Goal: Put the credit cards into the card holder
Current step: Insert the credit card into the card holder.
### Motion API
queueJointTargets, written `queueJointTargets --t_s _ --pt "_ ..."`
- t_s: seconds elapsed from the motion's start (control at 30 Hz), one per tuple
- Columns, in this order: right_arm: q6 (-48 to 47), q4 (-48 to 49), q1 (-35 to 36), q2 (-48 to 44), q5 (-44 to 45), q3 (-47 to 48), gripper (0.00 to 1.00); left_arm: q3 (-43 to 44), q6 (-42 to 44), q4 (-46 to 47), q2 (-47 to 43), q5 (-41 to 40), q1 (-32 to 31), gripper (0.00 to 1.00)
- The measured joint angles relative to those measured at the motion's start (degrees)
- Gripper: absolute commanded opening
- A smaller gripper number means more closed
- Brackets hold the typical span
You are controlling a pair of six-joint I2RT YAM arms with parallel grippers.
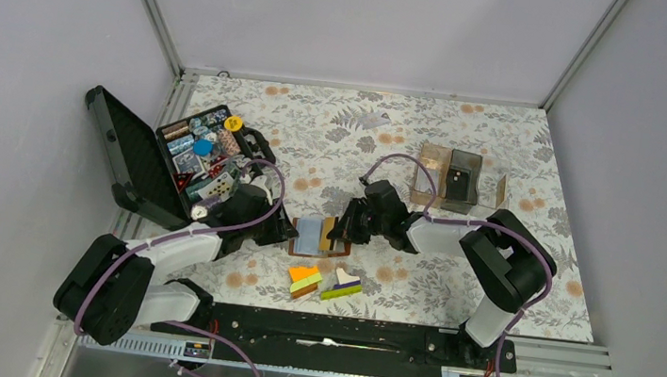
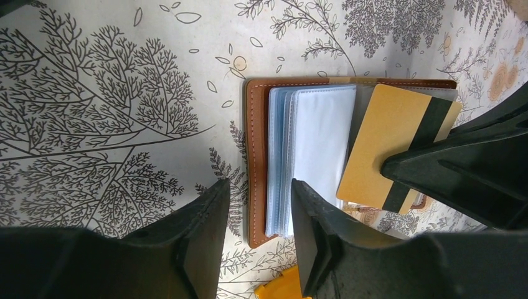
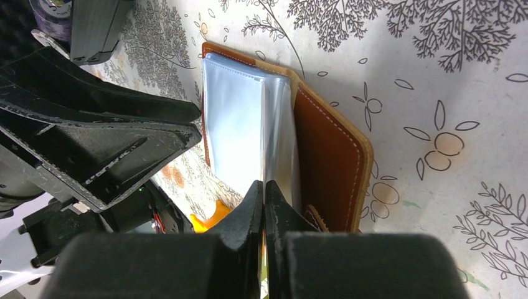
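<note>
A floral surface [image 1: 505,151] is seen from above, with an open black case [image 1: 137,171] at 9 o'clock. The holder [image 2: 254,156] lies open near the middle, brown leather outside and clear sleeves [image 2: 317,143] fanned inside. Coloured blocks [image 1: 324,282] lie just at its 6 o'clock.

The holder is judged light and floppy, likely to slide or fold if pushed, so it is best pinned at its leather edge.

A tan card [image 2: 386,137] with a dark stripe is held over the holder's 3 o'clock half. It is judged thin, stiff and slick. It is best pinched by one short end, so the free end can be slipped into a sleeve.

The right claw [image 3: 264,187], reaching in from 3 o'clock, is closed tight on the card's striped end. The left claw [image 2: 260,187], at 9 o'clock, is partly open. The leather edge and sleeve ends are seen between its fingers. Nothing is gripped, and contact cannot be told.

The card's face is shown clearly only by the left wrist view. The right wrist view shows closed fingertips over the sleeves. The blocks appear whole only from above.
</note>
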Motion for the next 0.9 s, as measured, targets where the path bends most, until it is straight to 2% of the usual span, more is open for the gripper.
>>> queueJointTargets --t_s 0.9 --pt "0.0 0.4 0.0 -0.4 2.1 -1.0 0.00 0.0 0.2 1.0 1.0 -0.1 0.0 0.37"
